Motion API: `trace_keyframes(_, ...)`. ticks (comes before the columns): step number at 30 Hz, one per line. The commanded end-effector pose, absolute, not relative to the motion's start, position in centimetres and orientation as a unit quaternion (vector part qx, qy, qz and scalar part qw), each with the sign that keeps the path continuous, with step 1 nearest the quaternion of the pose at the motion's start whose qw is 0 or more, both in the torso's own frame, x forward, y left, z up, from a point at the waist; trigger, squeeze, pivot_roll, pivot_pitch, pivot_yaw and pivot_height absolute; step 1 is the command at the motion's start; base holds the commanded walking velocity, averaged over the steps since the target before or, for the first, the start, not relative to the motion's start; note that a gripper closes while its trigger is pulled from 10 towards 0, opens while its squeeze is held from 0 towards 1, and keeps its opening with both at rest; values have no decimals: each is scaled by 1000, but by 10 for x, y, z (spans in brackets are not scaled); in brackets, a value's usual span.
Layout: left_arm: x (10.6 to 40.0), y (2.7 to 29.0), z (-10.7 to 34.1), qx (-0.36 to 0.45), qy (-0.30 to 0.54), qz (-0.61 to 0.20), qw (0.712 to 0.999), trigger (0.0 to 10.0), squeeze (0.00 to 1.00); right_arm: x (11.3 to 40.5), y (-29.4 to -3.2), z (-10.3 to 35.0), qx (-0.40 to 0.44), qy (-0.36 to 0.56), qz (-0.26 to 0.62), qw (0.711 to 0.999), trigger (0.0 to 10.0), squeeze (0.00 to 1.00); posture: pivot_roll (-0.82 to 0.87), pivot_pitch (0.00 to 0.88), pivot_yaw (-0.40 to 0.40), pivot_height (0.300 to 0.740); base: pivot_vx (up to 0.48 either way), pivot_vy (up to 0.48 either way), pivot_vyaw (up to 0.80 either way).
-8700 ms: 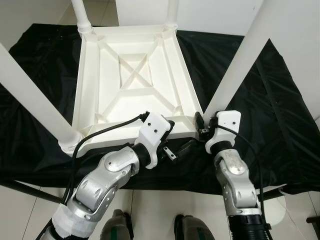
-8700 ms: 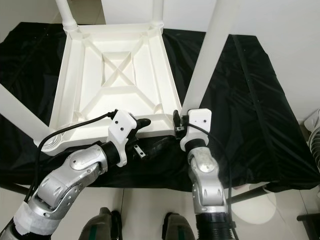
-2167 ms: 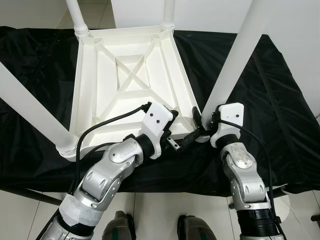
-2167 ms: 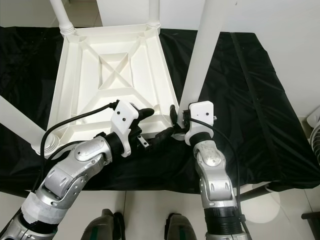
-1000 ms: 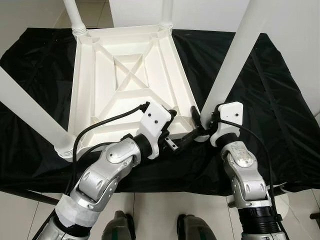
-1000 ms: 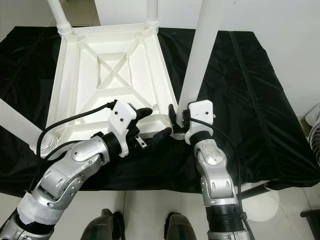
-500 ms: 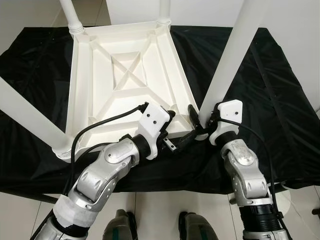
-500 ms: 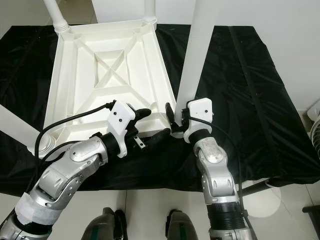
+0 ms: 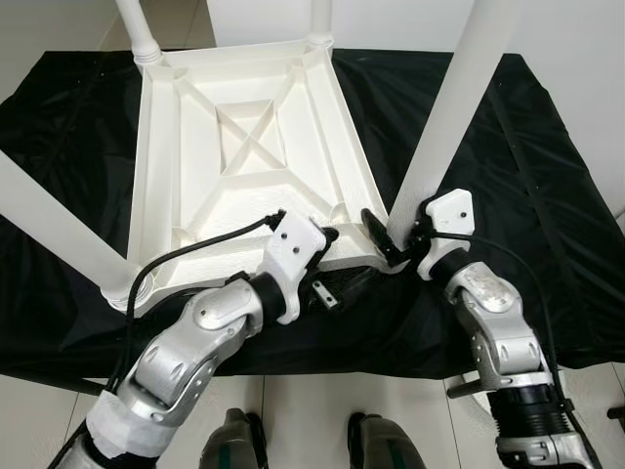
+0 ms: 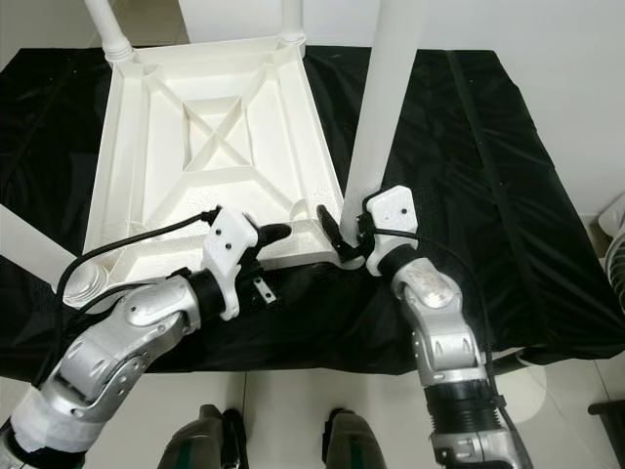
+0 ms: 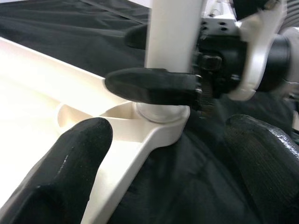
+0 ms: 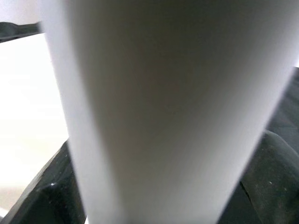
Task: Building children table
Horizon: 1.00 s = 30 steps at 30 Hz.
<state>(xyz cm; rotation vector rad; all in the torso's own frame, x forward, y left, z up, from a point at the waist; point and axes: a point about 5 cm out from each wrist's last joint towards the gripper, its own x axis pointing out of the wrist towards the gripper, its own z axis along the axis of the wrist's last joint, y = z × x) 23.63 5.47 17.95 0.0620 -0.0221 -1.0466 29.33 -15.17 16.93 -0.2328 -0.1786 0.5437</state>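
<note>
Indoor room, likely home or staged work area; exact type cannot be told. Pale glossy floor tiles (image 9: 39,420) with grout lines seen at near edge. Plain white wall (image 9: 576,59) seen at far right. Work surface draped in black cloth (image 9: 488,147), dark frame bar (image 9: 59,376) seen under near-left edge. White plastic children table (image 9: 244,156) laid upside down on cloth, legs up. Rounded white object (image 10: 613,249) seen on floor at right, kind not discernible.
</note>
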Motion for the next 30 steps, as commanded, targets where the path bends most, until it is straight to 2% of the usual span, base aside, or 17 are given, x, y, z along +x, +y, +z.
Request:
trace_keyframes(1, 226, 57, 177, 31, 2, -561, 827, 10000, 0, 293, -158, 163, -118, -73, 319, 938, 10000, 0, -49, 140, 45, 740, 0, 0, 0)
trace_keyframes(4, 226, 58, 176, 32, 3, -561, 827, 10000, 0, 293, -160, 163, -120, -71, 332, 933, 10000, 0, -49, 140, 45, 740, 0, 0, 0)
trace_keyframes(5, 225, 59, 176, 31, 5, -563, 826, 10000, 0, 295, -162, 163, -123, -70, 342, 929, 5686, 0, -46, 140, 43, 740, 0, 0, 0)
trace_keyframes(6, 225, 59, 176, 31, 5, -563, 826, 10000, 0, 295, -162, 163, -123, -70, 342, 929, 5686, 0, -46, 140, 43, 740, 0, 0, 0)
trace_keyframes(7, 224, 59, 176, 32, 6, -565, 825, 10000, 0, 297, -164, 163, -124, -67, 349, 926, 980, 0, -43, 138, 40, 740, 0, 0, 0)
trace_keyframes(11, 223, 59, 176, 32, 7, -566, 824, 10000, 0, 299, -166, 163, -125, -66, 354, 924, 980, 0, -43, 138, 40, 740, 0, 0, 0)
trace_keyframes(12, 222, 59, 176, 33, 7, -566, 824, 10000, 0, 300, -168, 163, -125, -65, 357, 923, 0, 0, -38, 138, 33, 740, 0, 0, 0)
trace_keyframes(20, 221, 62, 176, 33, 10, -563, 826, 10000, 0, 302, -173, 162, -119, -65, 349, 927, 0, 0, -39, 139, 28, 740, 0, 0, 0)
trace_keyframes(24, 222, 61, 176, 32, 8, -558, 829, 10000, 0, 301, -181, 159, -117, -59, 295, 947, 0, 0, -47, 135, 21, 740, 0, 0, 0)
trace_keyframes(28, 225, 56, 177, 24, -1, -554, 832, 10000, 0, 297, -187, 156, -78, -45, 145, 985, 0, 0, -64, 119, 1, 740, 0, 0, 0)
trace_keyframes(30, 225, 55, 177, 23, -1, -554, 832, 10000, 0, 297, -189, 155, -64, -41, 119, 990, 0, 0, -64, 119, 1, 740, 0, 0, 0)
